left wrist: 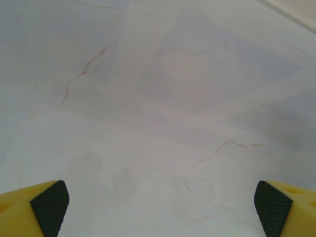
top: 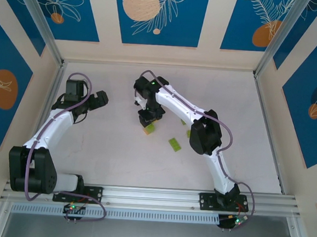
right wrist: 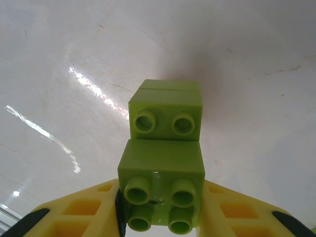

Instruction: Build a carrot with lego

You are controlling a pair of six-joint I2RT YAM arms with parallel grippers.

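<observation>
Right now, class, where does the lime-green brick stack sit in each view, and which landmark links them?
Top external: lime-green brick stack mid-picture, under the right pincer.
Right wrist: bottom centre, gripped between yellow fingers.
Left wrist: open left pincer above bare tabletop.
Shared landmark: the veined white tabletop.

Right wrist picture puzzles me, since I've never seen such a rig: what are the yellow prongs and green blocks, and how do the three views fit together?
Two robot arms are bolted at the near edge of a table. The top picture looks down on both from above and behind. Each wrist also carries its own camera, aimed past its fingers. The yellow prongs are the fingers of the right gripper, closed on a stack of lime-green toy bricks. The left gripper is open over bare table. A loose green brick lies near the right arm.
</observation>
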